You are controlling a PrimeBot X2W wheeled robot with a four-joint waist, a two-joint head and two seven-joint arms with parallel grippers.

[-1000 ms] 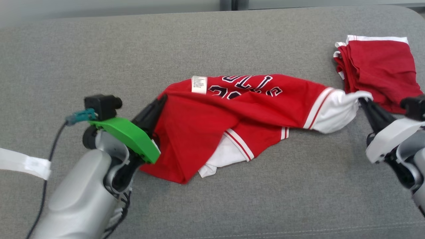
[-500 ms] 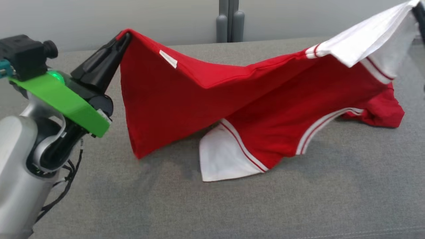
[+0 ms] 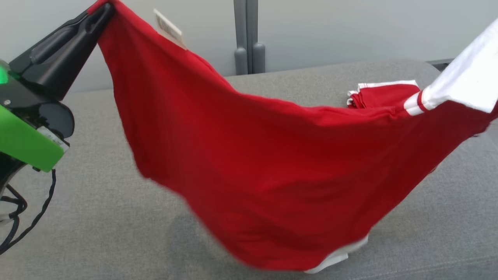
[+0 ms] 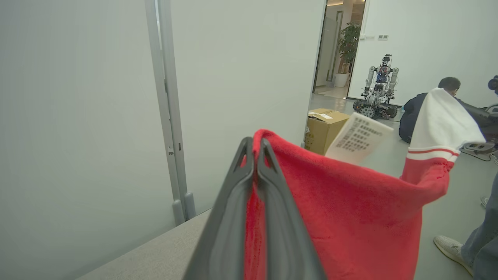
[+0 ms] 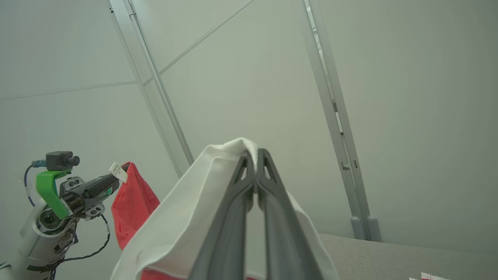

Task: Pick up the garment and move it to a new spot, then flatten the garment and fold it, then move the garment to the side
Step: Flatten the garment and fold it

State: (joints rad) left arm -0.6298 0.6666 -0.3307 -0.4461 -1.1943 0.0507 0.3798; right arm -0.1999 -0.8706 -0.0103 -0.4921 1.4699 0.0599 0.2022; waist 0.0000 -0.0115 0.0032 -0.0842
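Note:
The garment (image 3: 280,163) is a red jersey with white sleeves, hanging stretched between my two grippers above the grey couch surface (image 3: 97,217). My left gripper (image 3: 103,9) is shut on a red corner of it at the upper left of the head view; the left wrist view shows the red cloth (image 4: 350,210) pinched between the fingertips (image 4: 255,146). My right gripper (image 5: 255,155) is shut on the white sleeve (image 5: 183,217), raised high. The garment's low middle sags close to the surface, with a white edge (image 3: 338,258) at the bottom. A white label (image 3: 169,28) sticks up near the left grip.
A second red garment (image 3: 383,97), folded, lies at the back right of the couch. A pale wall with a grey post (image 3: 249,39) stands behind. In the left wrist view a cardboard box (image 4: 325,128), another robot (image 4: 379,87), a seated person (image 4: 424,109) and a shoe (image 4: 451,249) are on the floor.
Both grippers have risen, lifting the garment off the surface until it hangs spread between them. The head camera has tilted up, so the whole picture has shifted.

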